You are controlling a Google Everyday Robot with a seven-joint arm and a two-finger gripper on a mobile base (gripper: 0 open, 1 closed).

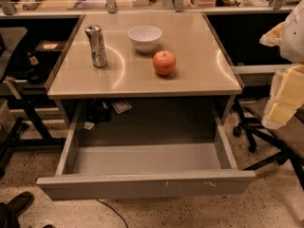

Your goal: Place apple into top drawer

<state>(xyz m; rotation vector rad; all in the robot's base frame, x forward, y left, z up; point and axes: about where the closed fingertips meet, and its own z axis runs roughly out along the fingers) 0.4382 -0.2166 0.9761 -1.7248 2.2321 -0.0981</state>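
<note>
The red-orange apple [164,62] sits upright on the tan desk top [133,82], right of centre. The top drawer [147,185] below the desk is pulled fully out toward me; its grey inside holds a black item and small cards at the back left and its front panel has small white scuffs. My gripper [283,97], white with pale yellow parts, hangs at the right edge of the view, off the desk's right side, well to the right of the apple and above the drawer's level. It holds nothing that I can see.
A white bowl [145,37] stands just behind the apple to its left. A silver can [96,45] stands upright at the desk's left. A black office chair [280,134] is under my gripper on the right. A dark shoe [20,202] lies bottom left.
</note>
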